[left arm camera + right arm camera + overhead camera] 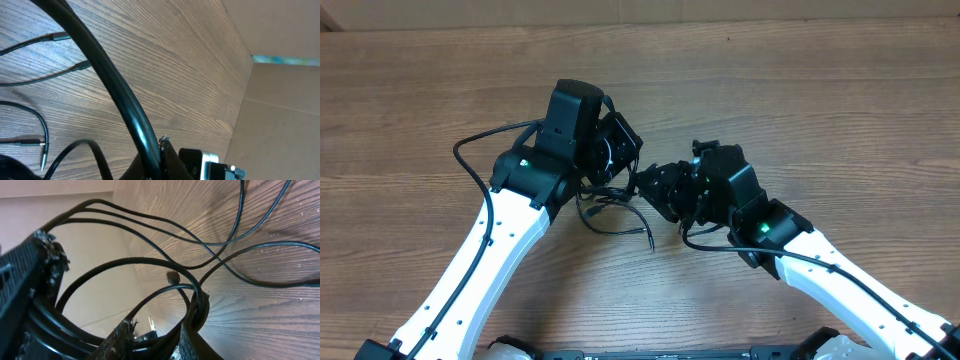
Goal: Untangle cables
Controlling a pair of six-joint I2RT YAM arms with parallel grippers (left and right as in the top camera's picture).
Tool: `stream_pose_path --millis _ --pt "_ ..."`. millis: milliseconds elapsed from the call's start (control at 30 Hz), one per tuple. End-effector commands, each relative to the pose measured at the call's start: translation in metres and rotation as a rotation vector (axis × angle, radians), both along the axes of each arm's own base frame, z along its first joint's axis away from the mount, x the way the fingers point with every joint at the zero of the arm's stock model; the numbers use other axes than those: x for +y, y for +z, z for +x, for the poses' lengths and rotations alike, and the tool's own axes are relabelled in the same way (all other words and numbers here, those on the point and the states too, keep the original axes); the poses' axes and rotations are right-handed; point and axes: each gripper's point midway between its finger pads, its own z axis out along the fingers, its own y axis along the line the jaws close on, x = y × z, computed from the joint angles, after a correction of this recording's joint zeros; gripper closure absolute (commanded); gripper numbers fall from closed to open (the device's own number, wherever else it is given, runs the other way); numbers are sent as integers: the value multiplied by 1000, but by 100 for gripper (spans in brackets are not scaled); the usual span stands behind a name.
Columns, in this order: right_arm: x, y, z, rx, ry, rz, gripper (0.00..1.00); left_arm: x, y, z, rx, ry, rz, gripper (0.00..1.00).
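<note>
The thin black cables [616, 214] hang in a tangle above the wooden table between my two grippers, with loose ends trailing toward the front. My left gripper [618, 172] is shut on one cable [115, 95] that runs up diagonally from its jaws [161, 146]. Loose plug ends [60, 36] hang above the table to the left in that view. My right gripper [660, 190] faces the left one, almost touching it. Several cable loops [150, 262] pass between its fingers [160, 337], and one hooks over the right finger.
The wooden table [800, 90] stretches in every direction. A cardboard wall [280, 115] stands at the table's far edge. A thicker black wire [470, 165] fixed to the left arm bows out to the left.
</note>
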Motion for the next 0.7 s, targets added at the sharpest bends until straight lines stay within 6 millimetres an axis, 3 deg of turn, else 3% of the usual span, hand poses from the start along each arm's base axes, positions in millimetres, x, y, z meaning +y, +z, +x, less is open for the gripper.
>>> stream_pose_path --millis 0,200,500,667 --pt "15 9 -12 -15 74 35 70 -8 11 1 -20 9 -26 96" --pt "18 15 -10 -20 67 61 44 -7 10 1 -19 11 -21 96" --pt "11 3 -10 13 39 17 39 -12 13 -2 -22 -25 -39 96" --pt "7 -5 -11 42 23 -10 35 -11 31 -7 -135 -116 -2 96"
